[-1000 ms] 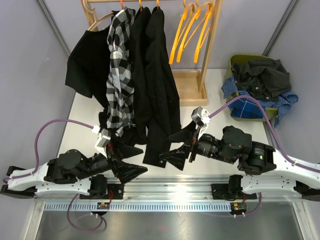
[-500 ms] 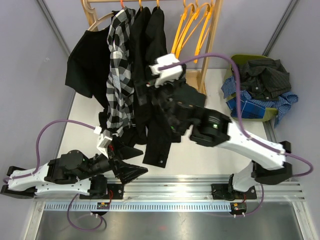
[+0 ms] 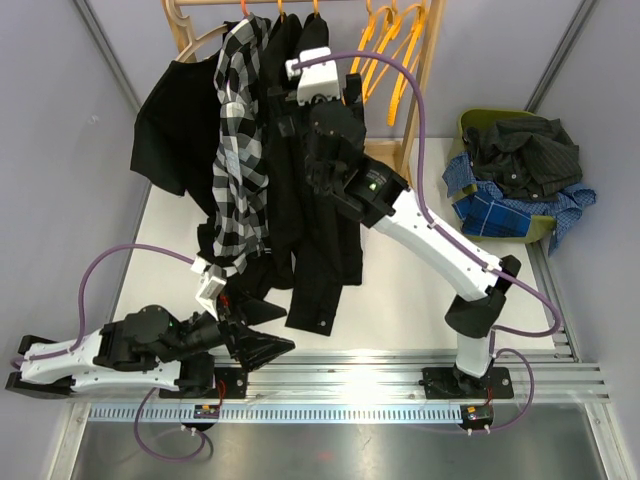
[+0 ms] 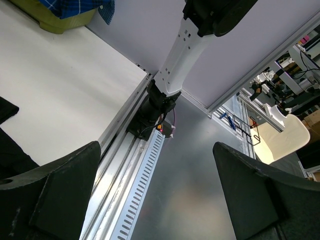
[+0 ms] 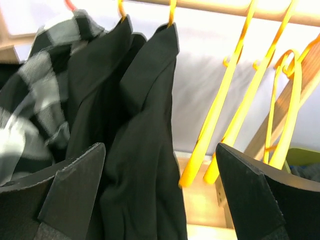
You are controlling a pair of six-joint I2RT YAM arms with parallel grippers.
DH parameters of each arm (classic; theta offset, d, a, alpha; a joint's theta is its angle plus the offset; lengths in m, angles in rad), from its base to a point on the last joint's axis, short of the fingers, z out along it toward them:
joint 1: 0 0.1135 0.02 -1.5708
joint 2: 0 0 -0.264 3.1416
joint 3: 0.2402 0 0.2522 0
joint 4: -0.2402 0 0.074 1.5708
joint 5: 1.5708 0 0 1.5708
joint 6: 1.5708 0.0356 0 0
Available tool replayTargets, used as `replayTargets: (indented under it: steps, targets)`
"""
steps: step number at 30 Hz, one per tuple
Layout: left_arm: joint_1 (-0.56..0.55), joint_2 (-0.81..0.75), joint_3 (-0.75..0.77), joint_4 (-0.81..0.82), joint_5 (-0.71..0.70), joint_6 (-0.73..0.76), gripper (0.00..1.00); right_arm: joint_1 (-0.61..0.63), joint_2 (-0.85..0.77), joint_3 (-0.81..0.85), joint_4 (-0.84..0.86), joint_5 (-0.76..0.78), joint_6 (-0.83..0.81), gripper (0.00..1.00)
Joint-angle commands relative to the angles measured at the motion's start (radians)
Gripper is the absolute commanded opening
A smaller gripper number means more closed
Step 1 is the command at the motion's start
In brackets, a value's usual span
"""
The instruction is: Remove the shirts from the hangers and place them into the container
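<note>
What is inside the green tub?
A dark shirt lies on top of a blue checked shirt, which spills over the rim of the tub. They cover everything below, so the bottom and anything under them cannot be seen.

Bright, even overhead light fills the top view. The white table (image 3: 400,310) is nearly blown out, shadows are soft, and glare sits on the metal rail (image 3: 370,385) at 6 o'clock. The black shirts (image 3: 310,180) swallow much fold detail. In the right wrist view the checked shirt (image 5: 30,125) at 9 o'clock is smeared, perhaps by motion, and the hangers (image 5: 191,170) wash out toward yellow. Straight lines in the left wrist view bow near the edges.
</note>
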Motion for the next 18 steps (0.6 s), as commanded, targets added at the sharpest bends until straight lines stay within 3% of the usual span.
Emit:
replayTargets:
  steps: [1,5,10,12,16,18]
  targets:
    - [-0.006,-0.024,-0.017,0.069,0.027,-0.021,0.99,-0.051,0.032,0.113,-0.046,-0.090,0.066,0.99]
    - [-0.006,-0.035,-0.019,0.064,0.030,-0.024,0.99,-0.101,0.067,0.155,-0.123,-0.128,0.149,0.96]
    - [-0.006,-0.050,-0.014,0.048,0.021,-0.021,0.99,-0.159,0.083,0.156,-0.274,-0.326,0.291,0.81]
    - [-0.006,-0.052,-0.016,0.048,0.020,-0.021,0.99,-0.162,0.089,0.150,-0.305,-0.384,0.304,0.79]
    - [-0.006,-0.049,-0.022,0.054,0.020,-0.024,0.99,-0.162,0.096,0.143,-0.336,-0.397,0.305,0.76]
    - [-0.006,-0.044,-0.028,0.058,0.021,-0.025,0.99,-0.164,0.087,0.126,-0.328,-0.386,0.299,0.68]
